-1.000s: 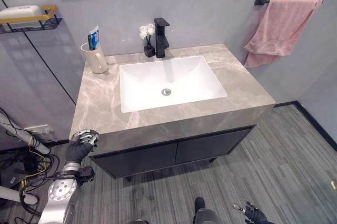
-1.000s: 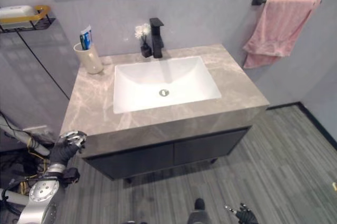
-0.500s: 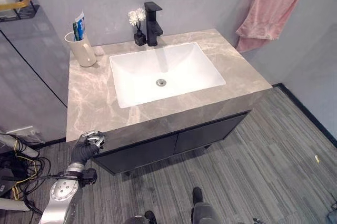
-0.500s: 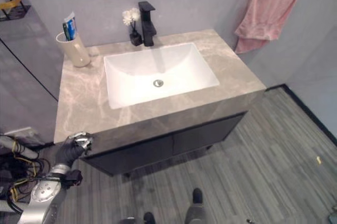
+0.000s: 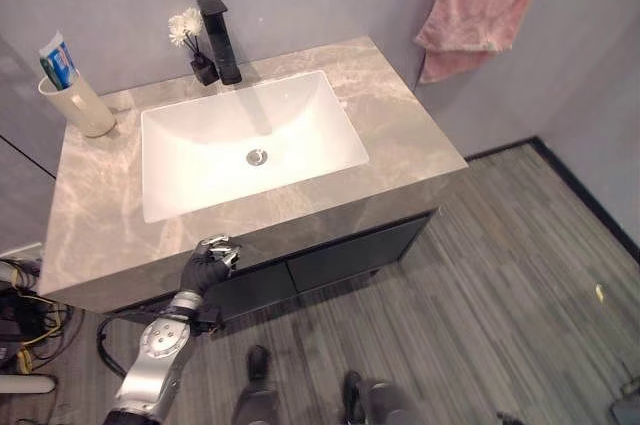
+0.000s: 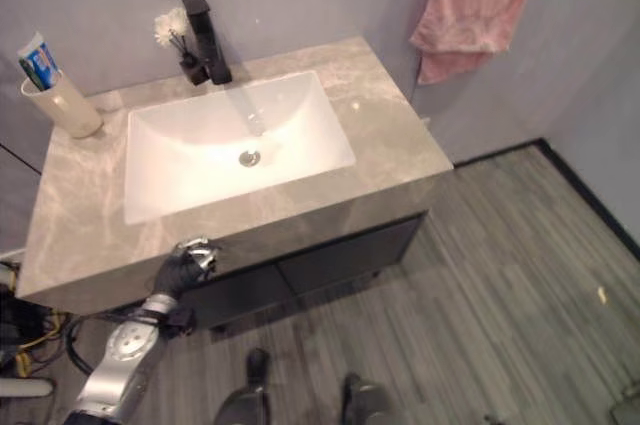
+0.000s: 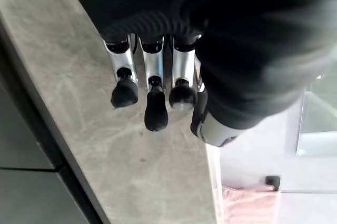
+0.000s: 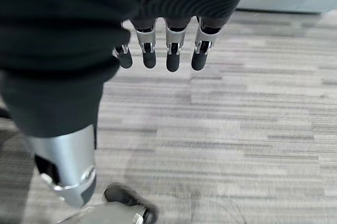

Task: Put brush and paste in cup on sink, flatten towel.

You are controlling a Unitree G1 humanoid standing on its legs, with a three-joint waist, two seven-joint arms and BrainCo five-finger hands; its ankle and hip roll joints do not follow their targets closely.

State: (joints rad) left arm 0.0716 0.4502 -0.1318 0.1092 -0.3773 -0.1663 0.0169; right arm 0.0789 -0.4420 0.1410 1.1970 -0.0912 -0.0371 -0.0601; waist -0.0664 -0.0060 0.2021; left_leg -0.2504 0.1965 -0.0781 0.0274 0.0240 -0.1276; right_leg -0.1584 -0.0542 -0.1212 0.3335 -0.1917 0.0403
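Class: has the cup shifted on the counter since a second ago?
No. The cup stands at the counter's back left corner, left of the tap; the camera moved.

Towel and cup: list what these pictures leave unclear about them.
- Pink towel: its top and the rail are cut off by the upper edge of both eye views, so how flat it hangs cannot be judged.
- Cup: the paste tube sticks out; a brush beside it is too small to confirm.
- Towel in the left wrist view: just a corner, cut by the edge, clear of the left hand.
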